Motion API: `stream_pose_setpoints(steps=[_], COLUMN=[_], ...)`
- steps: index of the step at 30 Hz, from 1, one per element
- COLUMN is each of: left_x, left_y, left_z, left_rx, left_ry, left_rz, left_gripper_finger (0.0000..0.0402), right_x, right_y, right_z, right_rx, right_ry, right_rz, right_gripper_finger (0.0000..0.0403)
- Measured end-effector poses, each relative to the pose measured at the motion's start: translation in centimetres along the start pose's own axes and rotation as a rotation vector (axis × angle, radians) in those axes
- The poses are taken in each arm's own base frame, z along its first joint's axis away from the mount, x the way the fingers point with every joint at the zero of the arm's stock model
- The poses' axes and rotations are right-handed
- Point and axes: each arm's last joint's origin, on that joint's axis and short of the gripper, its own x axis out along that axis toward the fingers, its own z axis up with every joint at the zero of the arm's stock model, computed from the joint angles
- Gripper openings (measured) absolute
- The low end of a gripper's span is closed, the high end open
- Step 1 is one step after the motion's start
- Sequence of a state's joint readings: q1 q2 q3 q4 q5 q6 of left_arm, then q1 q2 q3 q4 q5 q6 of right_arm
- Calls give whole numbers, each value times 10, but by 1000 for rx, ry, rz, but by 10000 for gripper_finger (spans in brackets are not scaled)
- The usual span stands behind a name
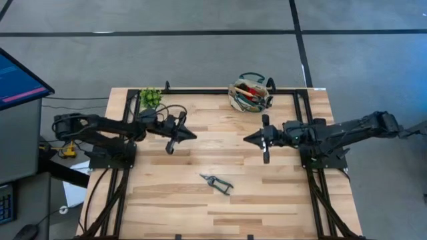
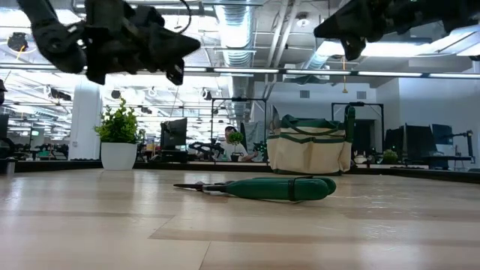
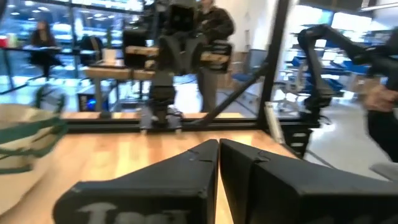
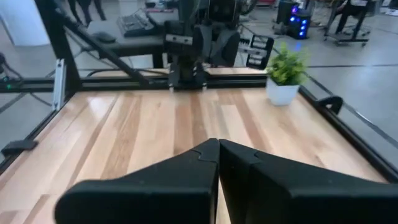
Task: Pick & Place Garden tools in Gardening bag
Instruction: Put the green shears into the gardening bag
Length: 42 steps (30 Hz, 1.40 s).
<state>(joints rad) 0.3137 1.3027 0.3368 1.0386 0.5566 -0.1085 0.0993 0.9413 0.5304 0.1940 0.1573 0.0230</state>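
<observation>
Both sets of jaws are pressing closed on nothing. The left gripper (image 1: pixel 192 136) is hovering left of centre; the right gripper (image 1: pixel 247 139) is facing it from the right. The pruners (image 1: pixel 217 182) are lying flat on the table (image 1: pixel 167 200), nearer than both and apart from them. They look light, stiff and smooth-handled, likely best gripped across both handles. The gardening bag (image 1: pixel 251 94) is sitting at the far edge, already holding tools.
</observation>
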Motion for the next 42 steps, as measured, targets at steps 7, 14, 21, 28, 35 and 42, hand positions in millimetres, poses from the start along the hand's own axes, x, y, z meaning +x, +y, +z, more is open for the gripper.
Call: stream_pose_setpoints(steps=[7,14,21,28,35,42], left_x=[-4,-4,-7,-5,-1,1], left_y=[-32,-48,-50,-57,-67,-81], left_z=[0,-4,-10,-16,-22,-27], left_rx=[5,-4,-15,-36,-14,-24], left_ry=[-16,-9,9,50,86,130], left_rz=[-102,-155,-156,-177,-76,-133], left_gripper_finger=[3,3,3,3,3,3], right_x=[21,39,52,64,74,81], right_y=[16,29,40,53,65,73], right_z=[-6,-20,-36,-46,-48,-46], right_rx=[-64,-16,143,232,227,222], right_ry=[-25,5,80,148,168,173], right_rz=[55,89,112,131,136,141], right_gripper_finger=[0,0,0,0,0,0])
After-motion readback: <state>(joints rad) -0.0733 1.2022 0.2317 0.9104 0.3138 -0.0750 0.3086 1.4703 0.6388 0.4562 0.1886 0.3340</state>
